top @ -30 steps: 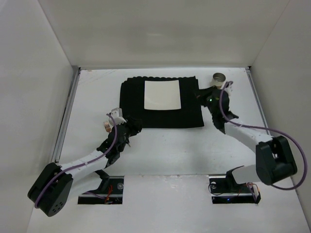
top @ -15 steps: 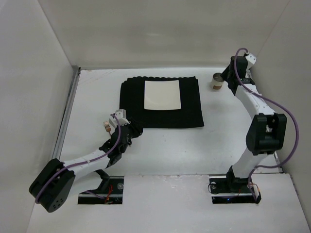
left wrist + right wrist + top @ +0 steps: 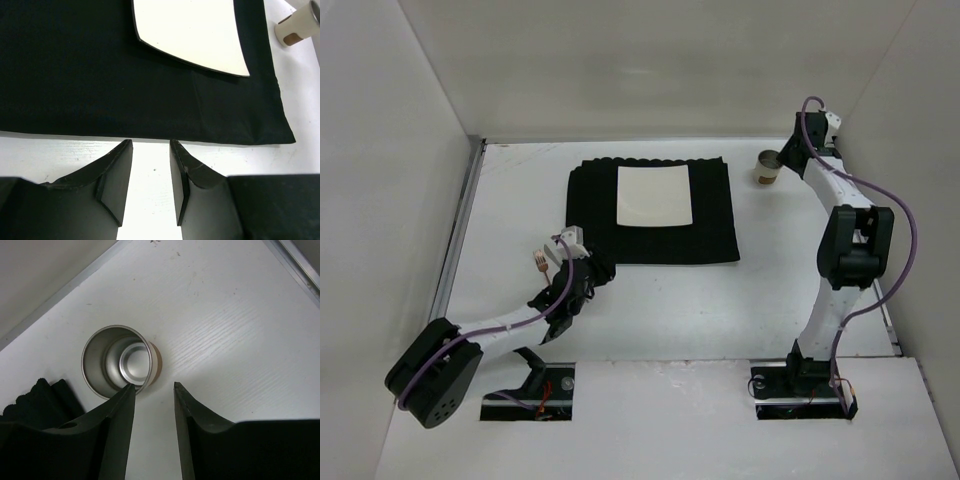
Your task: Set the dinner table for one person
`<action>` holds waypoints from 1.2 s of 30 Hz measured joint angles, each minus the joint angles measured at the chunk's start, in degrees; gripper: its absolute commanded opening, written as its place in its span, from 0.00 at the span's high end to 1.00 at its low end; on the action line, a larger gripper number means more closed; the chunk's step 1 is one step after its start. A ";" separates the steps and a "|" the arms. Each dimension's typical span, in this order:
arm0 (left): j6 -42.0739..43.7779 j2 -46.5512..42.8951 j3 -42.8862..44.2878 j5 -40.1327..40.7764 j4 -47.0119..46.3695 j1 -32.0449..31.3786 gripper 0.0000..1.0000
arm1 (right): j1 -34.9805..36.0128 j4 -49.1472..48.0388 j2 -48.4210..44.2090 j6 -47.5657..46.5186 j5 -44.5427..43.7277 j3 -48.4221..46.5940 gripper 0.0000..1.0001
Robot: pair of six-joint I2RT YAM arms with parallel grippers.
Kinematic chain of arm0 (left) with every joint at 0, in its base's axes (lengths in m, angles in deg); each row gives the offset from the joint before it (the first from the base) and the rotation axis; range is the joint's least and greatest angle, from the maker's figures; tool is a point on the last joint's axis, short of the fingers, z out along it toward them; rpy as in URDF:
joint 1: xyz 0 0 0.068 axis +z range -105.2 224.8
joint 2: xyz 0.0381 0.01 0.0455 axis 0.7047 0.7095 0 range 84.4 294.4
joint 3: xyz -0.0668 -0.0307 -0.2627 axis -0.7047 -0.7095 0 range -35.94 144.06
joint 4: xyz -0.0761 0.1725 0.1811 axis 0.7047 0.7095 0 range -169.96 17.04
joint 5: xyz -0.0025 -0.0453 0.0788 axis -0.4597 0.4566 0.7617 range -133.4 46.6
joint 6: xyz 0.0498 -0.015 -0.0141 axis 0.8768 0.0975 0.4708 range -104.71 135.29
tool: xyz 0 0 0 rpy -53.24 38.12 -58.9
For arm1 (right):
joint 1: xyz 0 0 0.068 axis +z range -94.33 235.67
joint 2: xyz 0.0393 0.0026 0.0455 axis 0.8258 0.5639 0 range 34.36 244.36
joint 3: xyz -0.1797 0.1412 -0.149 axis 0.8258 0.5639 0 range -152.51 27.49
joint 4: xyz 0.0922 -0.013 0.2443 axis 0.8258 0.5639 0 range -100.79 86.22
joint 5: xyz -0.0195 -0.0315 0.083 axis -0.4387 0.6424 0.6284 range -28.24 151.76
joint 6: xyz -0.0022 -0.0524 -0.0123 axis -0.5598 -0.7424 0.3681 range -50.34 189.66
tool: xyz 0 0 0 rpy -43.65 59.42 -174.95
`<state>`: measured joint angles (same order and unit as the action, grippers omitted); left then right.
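The left tool (image 3: 150,150) is released, its two black wedge-shaped fingers (image 3: 117,175) standing a moderate gap apart with only bare white between them. It holds nothing and hangs over the tabletop (image 3: 50,150), just on the near side of the black placemat (image 3: 100,75); whether its tips touch the surface cannot be told. The right tool (image 3: 153,387) is likewise released and empty, with a similar gap between its matte black fingers. It points down at the far right corner of the tabletop, right beside the cup (image 3: 117,362). In its own wrist view one fingertip overlaps the cup's rim, but whether it makes contact there cannot be told. The cup is a small round metal vessel that stands upright with its mouth open. Its inside is brushed and shiny, and a brownish band shows on its outer wall. It stands off the placemat, near that cloth's far right corner. The placemat is a dull woven rectangle with a scalloped far edge, lying flat in the far middle of the tabletop. On the placemat, toward its far edge, rests a white square plate (image 3: 190,30) with pointed corners and a smooth face. The tabletop itself is large, flat and matte white, faintly grained like painted wood, and white walls (image 3: 650,60) enclose it on the left, far and right sides.
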<state>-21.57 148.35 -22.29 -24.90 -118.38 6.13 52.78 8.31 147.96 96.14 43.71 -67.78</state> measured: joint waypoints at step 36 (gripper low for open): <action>0.00 3.45 0.66 -0.04 -2.51 -0.11 0.66 | 6.67 -4.17 -2.49 -1.66 1.36 -3.04 0.92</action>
<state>-21.57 151.80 -21.64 -24.94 -120.89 6.02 59.44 4.13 145.47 94.48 45.07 -70.81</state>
